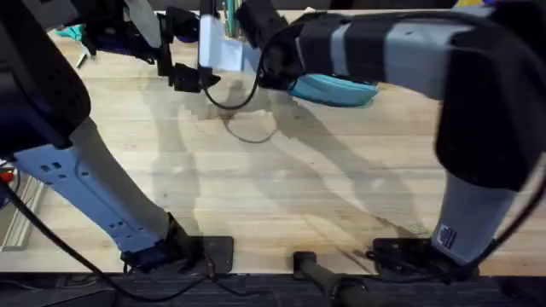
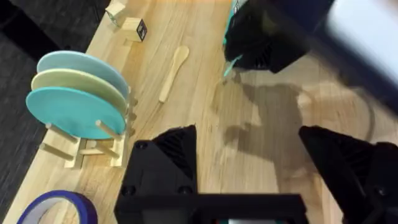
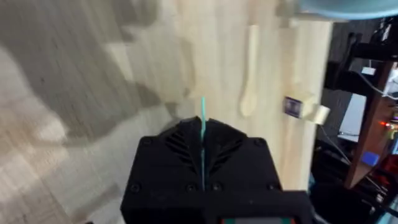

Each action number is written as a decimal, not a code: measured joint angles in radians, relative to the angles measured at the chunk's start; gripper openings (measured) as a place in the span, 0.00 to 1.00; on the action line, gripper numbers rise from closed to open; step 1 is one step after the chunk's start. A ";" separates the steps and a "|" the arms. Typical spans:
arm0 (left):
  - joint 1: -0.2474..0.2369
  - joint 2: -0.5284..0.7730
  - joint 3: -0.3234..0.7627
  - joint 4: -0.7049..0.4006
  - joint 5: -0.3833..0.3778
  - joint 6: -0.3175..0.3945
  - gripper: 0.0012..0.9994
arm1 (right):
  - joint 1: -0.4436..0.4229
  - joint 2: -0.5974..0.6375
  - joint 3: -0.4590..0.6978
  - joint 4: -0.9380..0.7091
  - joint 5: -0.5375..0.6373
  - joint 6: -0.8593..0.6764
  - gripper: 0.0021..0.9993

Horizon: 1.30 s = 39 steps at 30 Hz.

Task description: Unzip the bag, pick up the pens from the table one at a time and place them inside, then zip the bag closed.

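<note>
The teal bag [image 1: 334, 89] lies at the far side of the table [image 1: 281, 179], partly under my right arm; the edge that shows in the right wrist view [image 3: 339, 5] is a plate's. My right gripper [image 1: 271, 75] hangs just left of the bag, shut on a thin teal strip [image 3: 203, 121]; I cannot tell what the strip is. From the left wrist camera that same gripper [image 2: 252, 50] shows with the teal bit [image 2: 232, 66] sticking out above the wood. My left gripper [image 2: 249, 168] is open and holds nothing; it hovers left of the right gripper [image 1: 183, 77]. The pens are out of view.
A wooden rack with several round plates [image 2: 78, 99] stands at the table's edge. A wooden spoon [image 2: 173, 73], a small cube [image 2: 134, 28] and a blue tape roll [image 2: 53, 208] lie nearby. A black cable loop [image 1: 247, 128] hangs over the middle of the table.
</note>
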 joint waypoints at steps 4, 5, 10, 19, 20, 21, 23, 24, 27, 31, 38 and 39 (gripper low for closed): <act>-0.002 0.000 0.000 0.000 0.000 0.000 0.99 | -0.005 -0.068 0.000 -0.005 -0.048 0.012 0.03; -0.002 0.000 0.000 0.000 0.000 0.000 0.99 | -0.008 -0.081 0.000 -0.012 -0.057 0.014 0.03; -0.002 0.000 0.000 0.000 0.000 0.000 0.99 | -0.018 -0.096 0.000 -0.032 -0.084 0.021 0.03; -0.002 0.000 0.000 0.000 0.000 0.000 0.99 | -0.018 -0.136 0.000 -0.100 -0.111 0.077 0.03; -0.002 0.000 0.000 0.000 0.000 0.000 0.99 | -0.018 -0.142 0.000 -0.107 -0.111 0.085 0.03; -0.002 0.000 0.000 0.000 0.000 0.000 0.99 | -0.018 -0.148 0.000 -0.110 -0.114 0.096 0.03; -0.002 0.000 0.000 0.000 0.000 0.000 0.99 | -0.018 -0.155 0.000 -0.111 -0.118 0.115 0.03; -0.002 0.000 0.000 0.000 0.000 0.000 0.99 | -0.018 -0.157 0.000 -0.111 -0.120 0.124 0.03; -0.002 0.000 0.000 0.000 0.000 0.000 0.99 | -0.018 -0.157 0.000 -0.117 -0.125 0.141 0.03; -0.004 0.000 0.000 0.000 0.000 0.000 0.99 | -0.018 -0.157 0.000 -0.127 -0.126 0.150 0.03; -0.024 0.000 0.000 0.000 0.000 0.000 0.99 | -0.018 -0.157 0.000 -0.133 -0.129 0.167 0.03; -0.032 0.000 0.000 0.000 0.000 0.000 0.99 | -0.018 -0.158 0.000 -0.134 -0.129 0.168 0.03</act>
